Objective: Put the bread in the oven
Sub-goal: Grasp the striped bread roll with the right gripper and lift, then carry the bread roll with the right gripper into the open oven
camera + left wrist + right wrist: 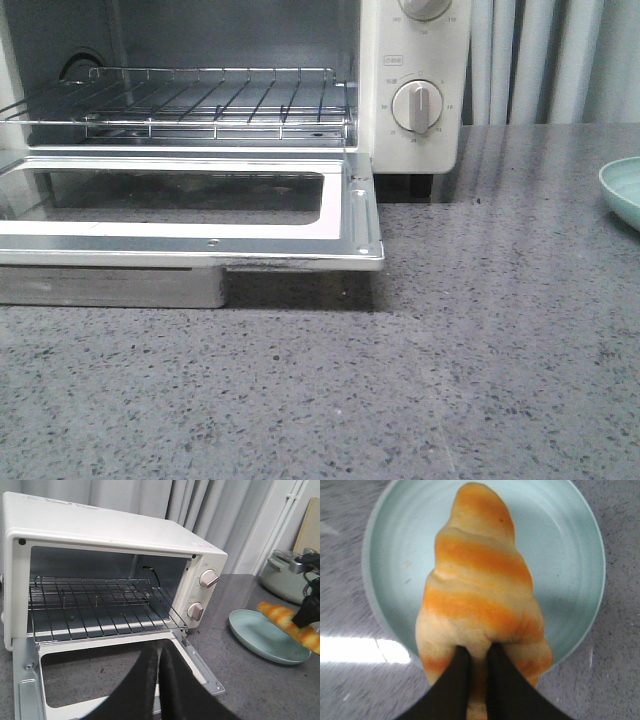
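R pincer (476,662) pinching bread (480,595), plate (570,555) right below it. L pincer (159,680) pressed together, nothing in it; oven (110,535) ahead, door down, rack bare.

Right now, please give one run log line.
right hand: shut on bread, above plate | left hand: shut | oven: open, rack bare

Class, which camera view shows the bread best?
The right wrist view: the bread fills it, held by the right gripper above the plate. The left wrist view shows it small, far off; the front view shows none.
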